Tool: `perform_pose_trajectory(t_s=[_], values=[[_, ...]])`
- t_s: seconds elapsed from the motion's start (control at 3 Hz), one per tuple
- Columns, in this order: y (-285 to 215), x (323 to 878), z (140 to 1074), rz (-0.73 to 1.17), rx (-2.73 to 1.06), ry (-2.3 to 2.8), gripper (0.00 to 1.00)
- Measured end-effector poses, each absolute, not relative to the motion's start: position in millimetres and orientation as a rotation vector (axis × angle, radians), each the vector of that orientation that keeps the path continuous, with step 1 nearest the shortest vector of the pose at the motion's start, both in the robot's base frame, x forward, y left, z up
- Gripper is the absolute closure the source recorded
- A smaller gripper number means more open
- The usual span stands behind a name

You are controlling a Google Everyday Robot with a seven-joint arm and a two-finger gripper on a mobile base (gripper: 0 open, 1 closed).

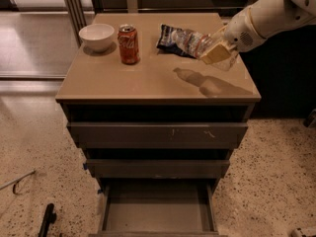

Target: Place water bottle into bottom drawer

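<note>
My gripper (216, 54) hangs above the right part of the cabinet top (148, 78), on the white arm coming in from the upper right. It is shut on the water bottle (202, 44), a clear crinkled bottle that lies tilted in the pale fingers, lifted off the top. Its shadow falls on the surface below. The bottom drawer (158, 214) is pulled open at the foot of the cabinet, with a plain grey floor and nothing in it.
An orange-red soda can (129, 44) and a white bowl (97, 36) stand on the left of the top. A dark chip bag (174, 37) lies just left of the gripper. The two upper drawers (157, 134) are shut. A dark object (47, 218) lies on the floor at lower left.
</note>
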State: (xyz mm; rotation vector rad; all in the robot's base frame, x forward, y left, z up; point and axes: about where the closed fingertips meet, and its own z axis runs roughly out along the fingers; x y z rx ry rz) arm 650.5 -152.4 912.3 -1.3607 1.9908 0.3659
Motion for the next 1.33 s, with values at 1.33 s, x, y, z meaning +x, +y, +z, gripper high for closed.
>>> perform_pose_trajectory(t_s=[1.33], values=[[-178, 537, 917, 0.634, -1.747, 1.713, 1.00]])
